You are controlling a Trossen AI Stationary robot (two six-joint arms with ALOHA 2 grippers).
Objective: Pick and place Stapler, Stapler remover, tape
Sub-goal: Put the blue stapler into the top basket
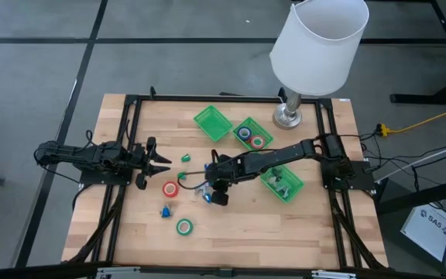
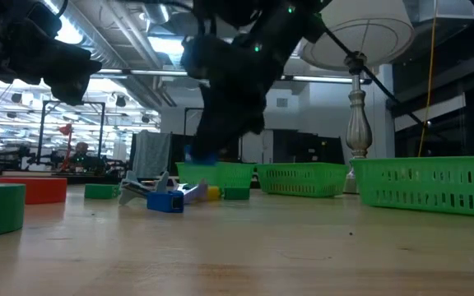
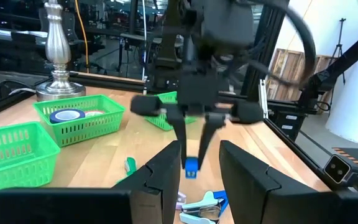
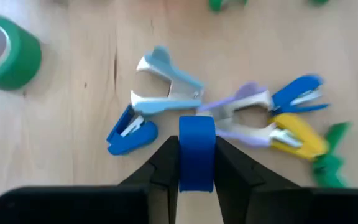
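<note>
My right gripper [image 4: 196, 144] hangs over the middle of the table [image 1: 316, 232], shut on a small blue stapler [image 4: 196, 152]. On the wood below it lies a heap: a light-blue staple remover [image 4: 165, 79], a blue stapler [image 4: 131, 132], a purple remover [image 4: 241, 112], and blue, yellow and green pieces. A green tape roll [image 1: 184, 226] and a red one [image 1: 170, 188] lie flat nearby, and another blue stapler [image 1: 165, 211] lies between them. My left gripper [image 1: 161, 159] waits open at the left, pointing level. My right gripper pinches the blue stapler's two side faces [image 4: 196, 174] between its two fingers. The fingers slant down from the table's right side. The stapler is lifted clear of the table, and its lower end [image 3: 191, 167] sticks out below the fingertips.
Three green trays stand at the back and right: an empty-looking one [image 1: 213, 122], one holding tape rolls [image 1: 252, 133], and one [image 1: 285, 184] partly under my right arm. A lamp [image 1: 316, 54] stands at the far right. A small green piece [image 1: 184, 158] lies by my left gripper.
</note>
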